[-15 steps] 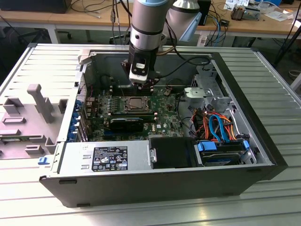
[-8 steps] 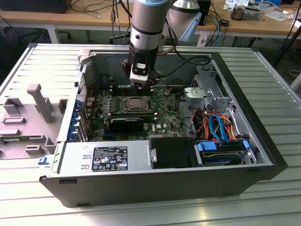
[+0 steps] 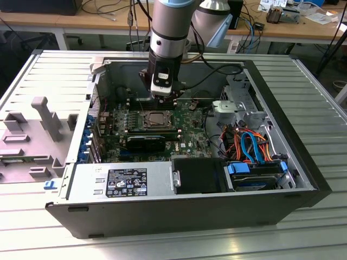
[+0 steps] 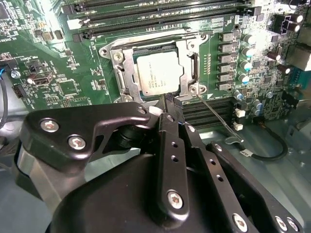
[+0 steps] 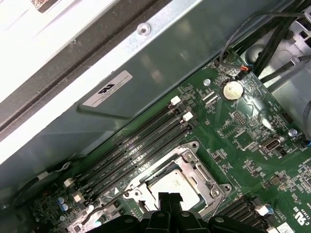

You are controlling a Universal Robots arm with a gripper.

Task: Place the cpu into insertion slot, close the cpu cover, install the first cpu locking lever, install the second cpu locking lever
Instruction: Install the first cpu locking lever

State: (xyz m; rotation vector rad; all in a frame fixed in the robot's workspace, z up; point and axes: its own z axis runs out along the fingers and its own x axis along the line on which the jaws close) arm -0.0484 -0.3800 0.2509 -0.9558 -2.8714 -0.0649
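Note:
The cpu (image 4: 156, 73), a dull silver square, lies flat in the insertion slot (image 4: 114, 54) on the green board. The cpu cover (image 4: 186, 58), a silver frame plate, lies down around the chip's edges. A thin wire locking lever (image 4: 218, 119) sticks out loose from the socket's corner across the board. My gripper (image 4: 170, 103) hangs just off the socket's edge by that corner, its black fingertips pressed together with nothing between them. In the first wrist view the gripper (image 5: 168, 199) stands at the rim of the cpu (image 5: 171, 185). The exterior view has the gripper (image 3: 162, 100) right above the socket (image 3: 155, 117).
Long black memory slots (image 4: 160, 17) run beside the socket, and a row of capacitors (image 4: 248, 53) stands on its other side. The case wall (image 5: 160, 63) rises close behind. A drive cage with orange and blue cables (image 3: 252, 146) fills the exterior view's right, and a power supply (image 3: 122, 181) sits in front.

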